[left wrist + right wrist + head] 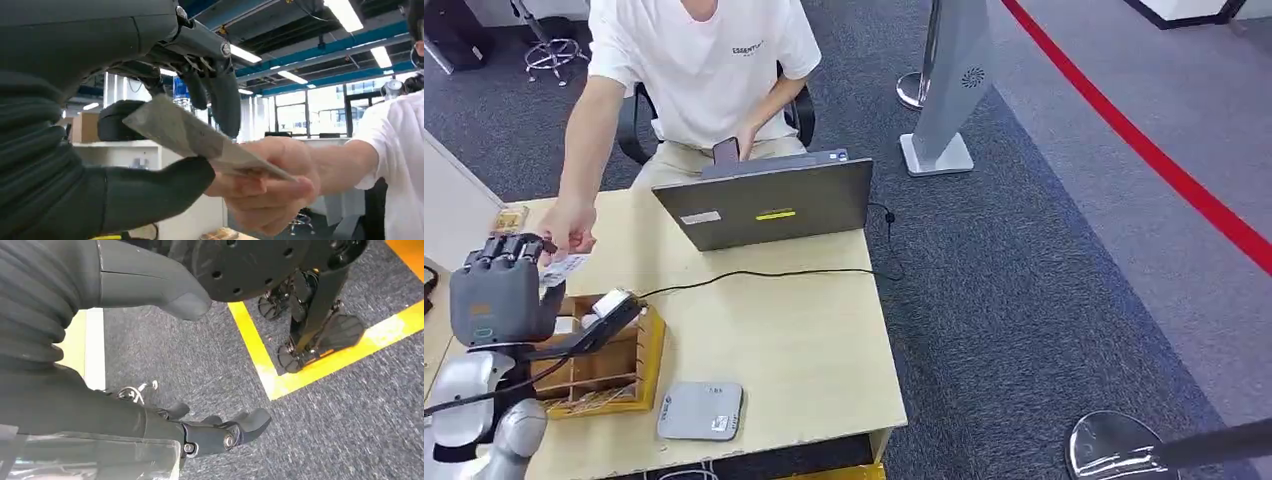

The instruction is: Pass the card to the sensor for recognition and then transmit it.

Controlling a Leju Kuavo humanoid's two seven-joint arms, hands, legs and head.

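Observation:
My left hand [499,290] is raised over the table's left end, and a pale card [564,268] sticks out from it toward the person. In the left wrist view the card [180,131] lies between my thumb [150,190] and my dark fingers [222,100]. A person's hand [265,195] grips its far end. In the head view that hand [572,232] reaches in from the seated person. A flat grey sensor box [701,411] lies near the table's front edge. My right hand [220,432] hangs over the carpet, holding nothing, fingers apart.
A yellow wooden box [649,350] stands just right of my left hand, with a small white device [614,303] on a black arm above it. A grey laptop [769,205] stands at the far edge, and a black cable [764,272] crosses the table.

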